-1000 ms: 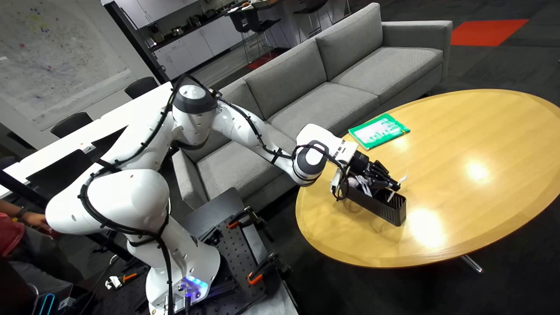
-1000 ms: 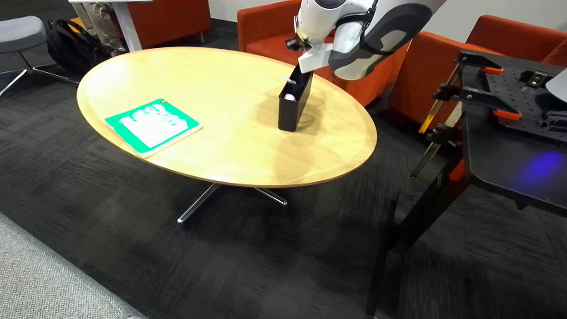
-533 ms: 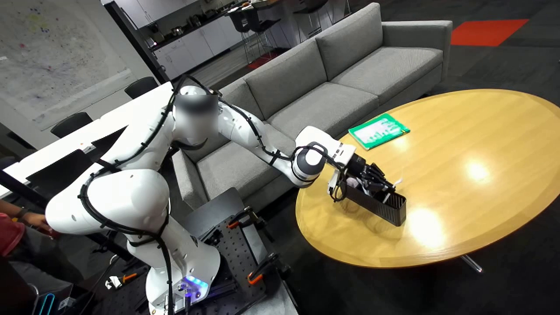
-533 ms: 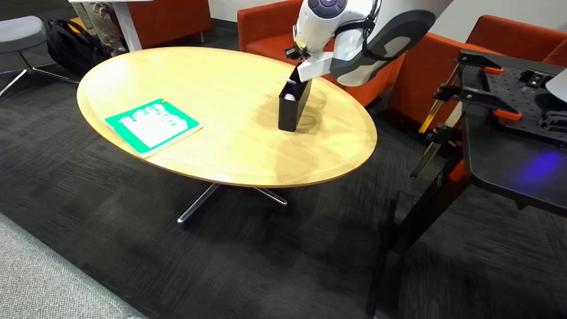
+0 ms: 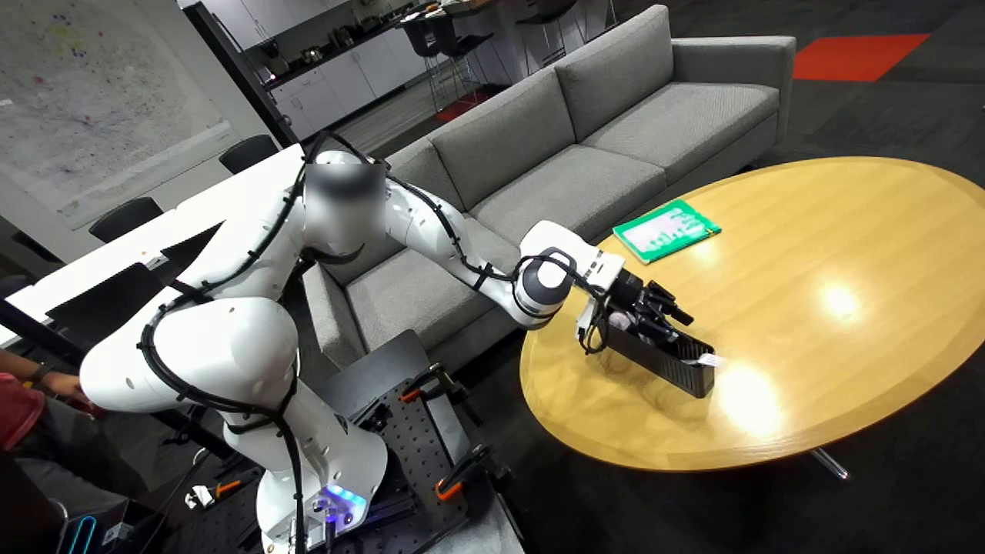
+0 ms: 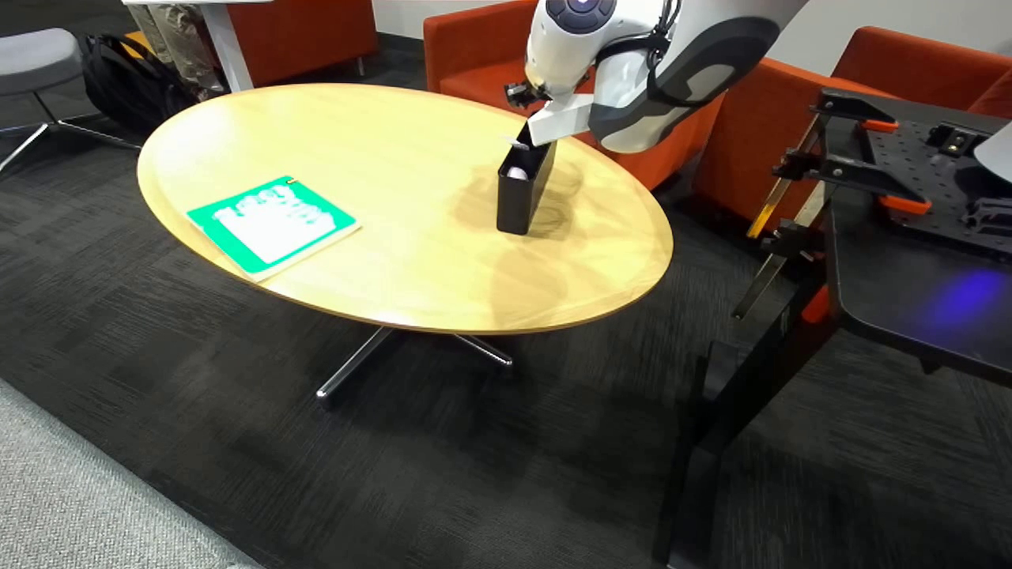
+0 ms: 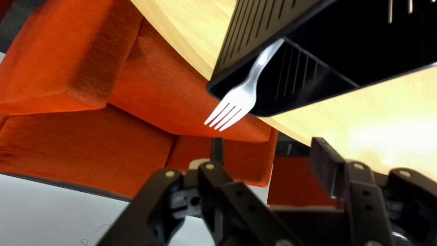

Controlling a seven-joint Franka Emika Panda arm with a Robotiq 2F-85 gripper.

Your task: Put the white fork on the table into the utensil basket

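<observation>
The white fork [image 7: 244, 92] lies at a slant in the end compartment of the black utensil basket [image 7: 259, 37] in the wrist view. Its handle end reaches down inside, and its tines stick out past the end rim. An exterior view shows the fork [image 5: 704, 360] at the basket's [image 5: 669, 365] end, on the table [image 5: 831, 254]. My gripper [image 7: 269, 157] is open, its fingers well apart with only air between them, clear of the fork. From outside, the gripper [image 5: 680, 328] hangs just above the basket. It is mostly hidden behind the wrist in an exterior view.
A pale round item [image 6: 517, 173] and a white piece [image 6: 518, 144] show at the basket's opening. A green-and-white card [image 5: 666, 230] lies near the table edge. A grey sofa [image 5: 569, 169] and orange armchairs [image 6: 474, 55] stand around the table.
My gripper has opened and let go of the fork. The fork has dropped from the fingers and tipped onto the basket's end rim. Earlier, the arm lowered slightly.
</observation>
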